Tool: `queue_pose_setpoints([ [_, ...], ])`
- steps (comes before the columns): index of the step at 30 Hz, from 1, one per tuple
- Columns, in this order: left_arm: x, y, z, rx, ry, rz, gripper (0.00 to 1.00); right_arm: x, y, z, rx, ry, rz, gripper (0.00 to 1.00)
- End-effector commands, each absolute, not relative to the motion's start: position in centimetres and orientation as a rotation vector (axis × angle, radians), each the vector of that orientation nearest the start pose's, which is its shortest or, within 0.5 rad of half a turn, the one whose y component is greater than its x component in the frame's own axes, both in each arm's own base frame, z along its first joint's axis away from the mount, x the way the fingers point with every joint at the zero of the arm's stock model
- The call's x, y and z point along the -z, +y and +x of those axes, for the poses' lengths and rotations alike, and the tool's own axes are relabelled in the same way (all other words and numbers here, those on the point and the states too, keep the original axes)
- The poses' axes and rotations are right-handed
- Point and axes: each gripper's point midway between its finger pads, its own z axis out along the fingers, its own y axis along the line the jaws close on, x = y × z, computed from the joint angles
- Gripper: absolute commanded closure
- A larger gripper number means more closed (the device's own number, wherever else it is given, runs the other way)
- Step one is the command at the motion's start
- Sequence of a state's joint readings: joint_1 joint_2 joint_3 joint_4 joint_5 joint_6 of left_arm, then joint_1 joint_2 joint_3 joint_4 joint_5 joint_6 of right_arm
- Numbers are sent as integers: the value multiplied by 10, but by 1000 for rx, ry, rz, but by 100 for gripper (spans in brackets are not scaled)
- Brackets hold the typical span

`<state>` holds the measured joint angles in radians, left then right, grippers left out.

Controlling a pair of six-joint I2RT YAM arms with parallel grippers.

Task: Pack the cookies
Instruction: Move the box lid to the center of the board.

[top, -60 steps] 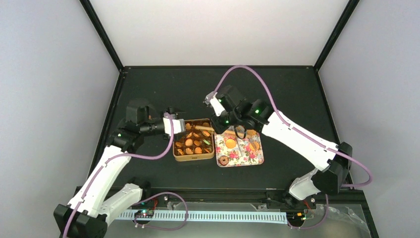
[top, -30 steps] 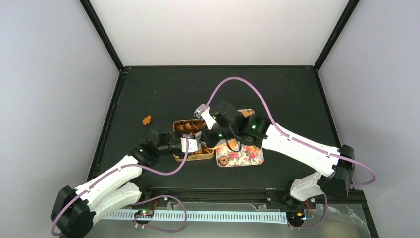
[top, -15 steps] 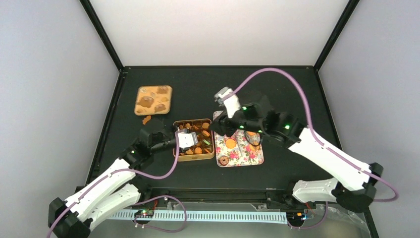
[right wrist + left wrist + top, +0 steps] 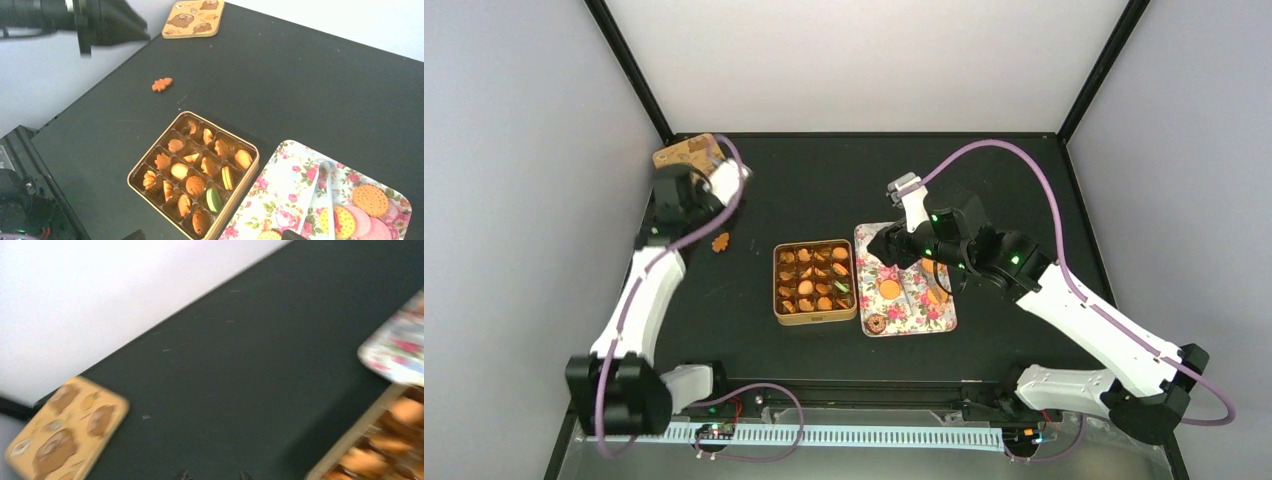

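Stock: one square gold tin, sixteen cups in a four-by-four grid, each filled: one green cookie, the rest orange-golden cookies. One floral tray with one brown ring cookie and a few round ones, number unclear. One orange lid; one loose leaf-shaped cookie on the tabletop.

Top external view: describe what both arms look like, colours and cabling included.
The left arm and the right arm both have white, rounded link shells joined by black joint housings. A purple cable runs along each arm in loose loops. Small green lights glow on the right arm's black wrist section.
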<state>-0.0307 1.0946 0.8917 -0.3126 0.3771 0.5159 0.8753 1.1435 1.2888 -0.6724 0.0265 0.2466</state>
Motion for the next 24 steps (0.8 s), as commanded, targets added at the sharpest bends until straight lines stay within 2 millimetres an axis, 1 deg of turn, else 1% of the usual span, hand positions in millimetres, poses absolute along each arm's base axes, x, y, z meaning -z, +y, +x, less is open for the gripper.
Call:
queue_pose_setpoints([
  [1, -242, -6, 403, 154, 2064, 494, 70, -329, 262, 238, -631, 2040, -568, 28],
  [3, -227, 20, 425, 136, 2165, 436, 67, -326, 260, 240, -619, 2043, -556, 26],
  [5, -209, 43, 446, 122, 2248, 390, 61, -323, 258, 241, -604, 2051, -546, 24],
  [8, -179, 72, 466, 52, 2390, 342, 58, -319, 256, 242, -594, 2058, -533, 23],
  [10, -165, 89, 476, 73, 2459, 243, 55, -315, 257, 243, -598, 2065, -533, 22],
  [12, -161, 101, 486, 156, 2471, 123, 51, -309, 259, 243, -601, 2079, -538, 22],
  [14, -157, 108, 494, 221, 2463, 34, 48, -301, 262, 243, -603, 2097, -546, 22],
  [18, -151, 123, 508, 244, 2454, -96, 47, -290, 267, 246, -604, 2123, -551, 22],
  [20, -147, 136, 512, 281, 2452, -221, 47, -285, 270, 248, -602, 2133, -551, 22],
  [22, -141, 147, 513, 373, 2421, -343, 47, -280, 273, 251, -594, 2147, -552, 22],
  [24, -136, 159, 512, 419, 2387, -414, 46, -278, 276, 253, -588, 2153, -558, 22],
])
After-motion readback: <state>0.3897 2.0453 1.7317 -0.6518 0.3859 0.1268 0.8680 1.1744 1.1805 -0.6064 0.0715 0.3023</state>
